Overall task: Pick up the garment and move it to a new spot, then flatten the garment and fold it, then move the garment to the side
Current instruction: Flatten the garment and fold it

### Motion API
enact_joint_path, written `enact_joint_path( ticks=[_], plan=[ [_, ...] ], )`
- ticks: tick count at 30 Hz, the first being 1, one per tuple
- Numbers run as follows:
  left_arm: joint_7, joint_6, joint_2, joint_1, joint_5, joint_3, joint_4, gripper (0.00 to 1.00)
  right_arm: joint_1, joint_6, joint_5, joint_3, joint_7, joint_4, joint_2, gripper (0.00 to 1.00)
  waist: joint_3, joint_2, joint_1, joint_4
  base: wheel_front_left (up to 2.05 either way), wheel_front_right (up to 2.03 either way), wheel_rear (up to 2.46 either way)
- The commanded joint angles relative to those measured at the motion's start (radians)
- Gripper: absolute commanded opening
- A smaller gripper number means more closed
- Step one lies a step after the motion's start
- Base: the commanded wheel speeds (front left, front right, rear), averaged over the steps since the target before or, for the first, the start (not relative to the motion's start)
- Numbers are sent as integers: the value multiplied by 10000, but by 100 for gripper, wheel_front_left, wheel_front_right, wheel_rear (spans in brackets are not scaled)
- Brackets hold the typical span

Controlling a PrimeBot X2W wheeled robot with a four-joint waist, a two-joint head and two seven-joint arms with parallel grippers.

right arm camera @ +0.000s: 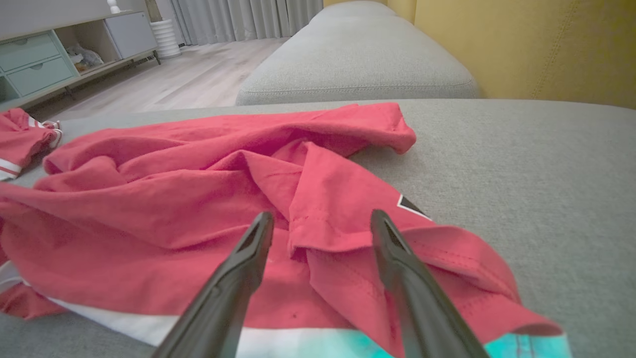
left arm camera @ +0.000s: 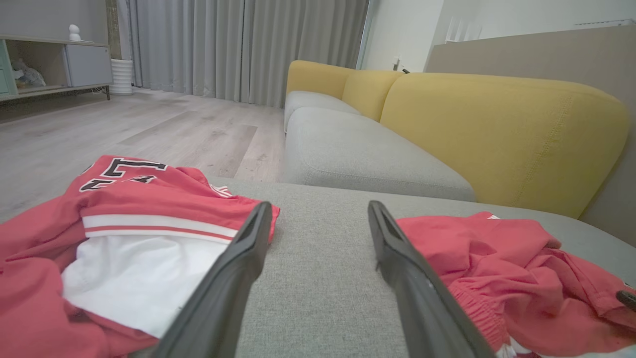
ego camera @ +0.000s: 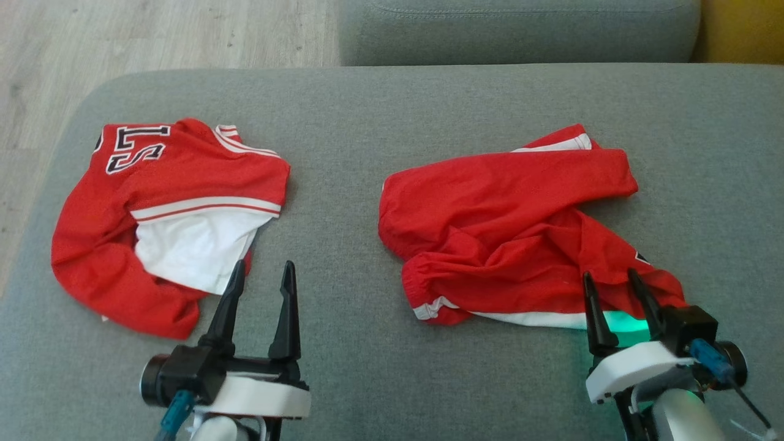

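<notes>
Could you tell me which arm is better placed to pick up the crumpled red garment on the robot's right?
Right. The open right claw hovers over the near edge of the crumpled garment, fingers pointing into its folds; the open left claw sits over bare cushion beside it.

text: "T", "S" black letters | on: left red garment
</notes>
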Motion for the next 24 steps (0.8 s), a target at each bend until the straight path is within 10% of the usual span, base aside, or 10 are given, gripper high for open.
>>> enact_joint_path(
  ticks=[1,6,9,24],
  plan=[
    [-53,-20,-9,-470,58,254,-290,100,-342,75,-116,163,-88,-192,-54,100,20,0,0,18,0,0,0],
    [-53,-9,-9,-521,50,213,-299,100,-673,75,-438,66,-95,447,-54,100,130,0,0,61,0,0,0],
    [-53,-11,-9,-571,55,180,-288,100,-916,75,-544,66,-102,724,-54,0,182,0,0,73,0,0,0],
    [-53,55,-9,-557,-41,230,-281,100,-2029,75,-1217,-1719,425,153,-54,0,33,0,0,1,0,0,0]
  ],
)
